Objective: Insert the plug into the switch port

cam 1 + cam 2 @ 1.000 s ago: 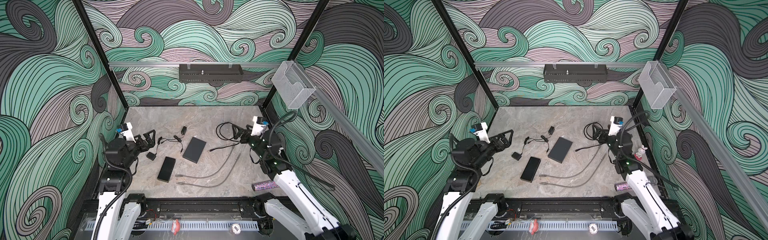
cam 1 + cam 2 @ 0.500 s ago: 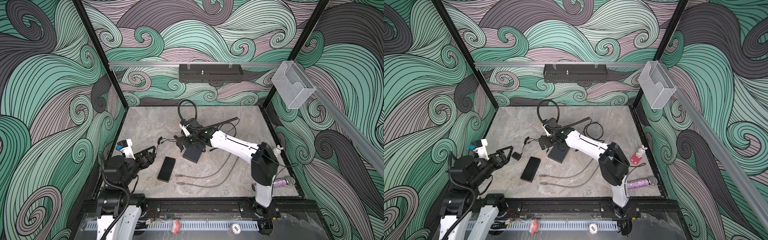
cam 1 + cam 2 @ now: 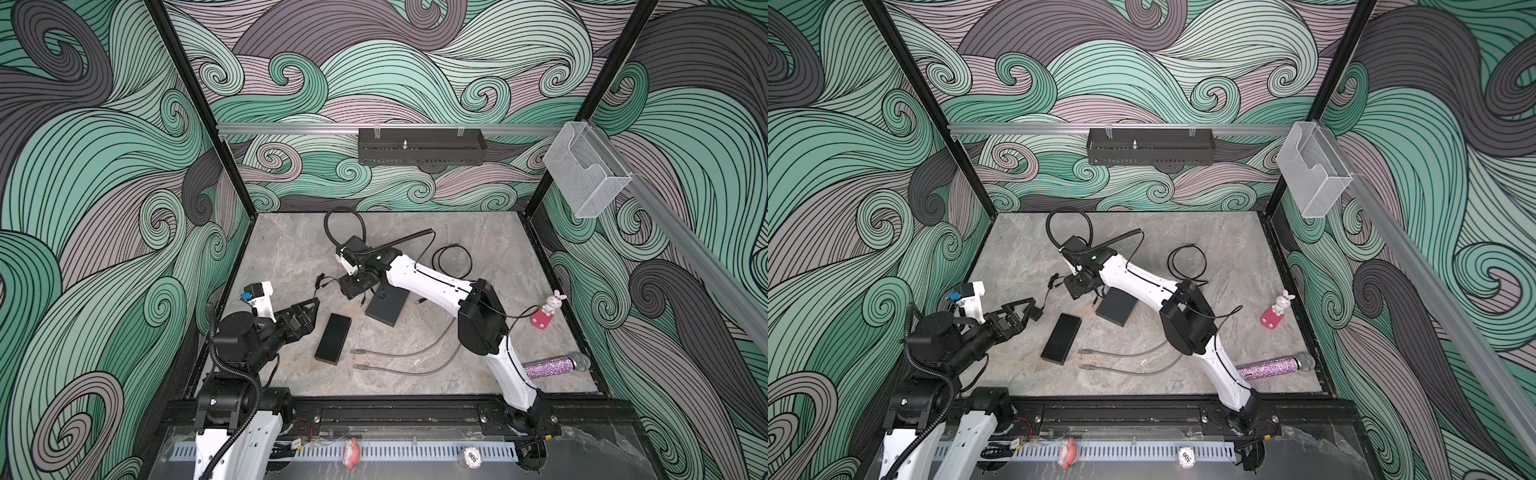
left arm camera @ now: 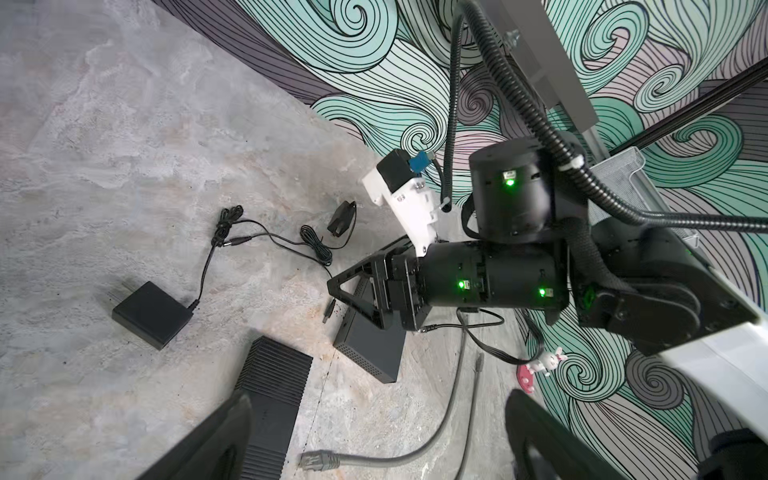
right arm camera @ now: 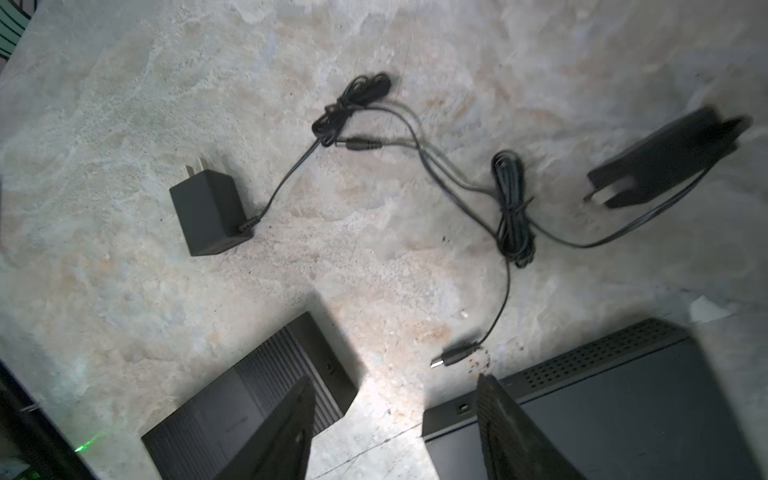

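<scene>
The plug (image 5: pixel 455 356) lies flat on the table (image 5: pixel 124 124), near the middle, just beside the switch (image 5: pixel 623 415) but apart from it. Its long axis runs nearly along the vented side of the switch. Its metal tip points to the gap between the switch and a ribbed black box (image 3: pixel 332 338), not into the round port (image 5: pixel 460 408); only bare table separates them. On the left lies a black adapter (image 4: pixel 151 313) with a thin knotted cable. Then come the ribbed box, the plug's own bundled cable and a second adapter (image 5: pixel 660 162), which is blurred. Two grey cables (image 3: pixel 399 353) lie in front of the switch, and further right are a rabbit figure (image 3: pixel 546 309) and a glitter microphone (image 3: pixel 552 366). The left tool (image 4: pixel 380 401) hovers near the first adapter, spread wide and empty. The right tool (image 5: pixel 394 377) hangs over the plug with its fingers partly spread, grasping nothing. One finger is over the ribbed box and one over the switch; whether it touches the switch I cannot tell.
</scene>
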### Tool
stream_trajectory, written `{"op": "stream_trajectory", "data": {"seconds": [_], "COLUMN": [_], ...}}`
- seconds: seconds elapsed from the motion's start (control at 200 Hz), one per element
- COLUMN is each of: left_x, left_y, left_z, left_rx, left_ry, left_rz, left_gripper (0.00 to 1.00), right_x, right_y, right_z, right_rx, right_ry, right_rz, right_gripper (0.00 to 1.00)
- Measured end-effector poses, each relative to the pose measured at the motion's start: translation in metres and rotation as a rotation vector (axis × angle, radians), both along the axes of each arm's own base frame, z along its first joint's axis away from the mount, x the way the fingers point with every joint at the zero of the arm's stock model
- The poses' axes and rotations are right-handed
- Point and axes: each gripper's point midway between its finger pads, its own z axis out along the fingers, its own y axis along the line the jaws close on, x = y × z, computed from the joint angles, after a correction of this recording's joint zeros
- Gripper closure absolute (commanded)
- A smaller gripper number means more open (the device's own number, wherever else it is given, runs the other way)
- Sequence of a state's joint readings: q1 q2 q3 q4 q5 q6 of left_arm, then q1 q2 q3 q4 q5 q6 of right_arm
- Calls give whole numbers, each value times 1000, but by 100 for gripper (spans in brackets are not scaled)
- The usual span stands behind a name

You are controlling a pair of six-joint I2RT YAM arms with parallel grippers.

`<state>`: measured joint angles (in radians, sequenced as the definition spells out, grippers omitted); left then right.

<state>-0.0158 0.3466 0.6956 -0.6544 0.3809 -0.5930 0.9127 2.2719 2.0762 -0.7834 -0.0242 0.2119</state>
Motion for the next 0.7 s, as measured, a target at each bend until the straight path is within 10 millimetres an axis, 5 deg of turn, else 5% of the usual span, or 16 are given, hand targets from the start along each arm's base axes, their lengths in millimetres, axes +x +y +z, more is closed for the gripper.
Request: {"op": "stream_trajectory", "data": {"seconds": [0.37,0.695], "left_x": [12,14], "left_y": [-8,-9], "left_z": [-9,-5], "left_rx": [-21,-23], "left_ry": [19,2], "left_rz": [-44,-50], "left_gripper": [4,4], "right_x": [23,32], "right_y": [-42,-41], "right_z": [-62,-78], "right_rx": [-168,-178], "right_ry": [74,97], "right_rz": [-36,-68], "right_gripper": [58,69]}}
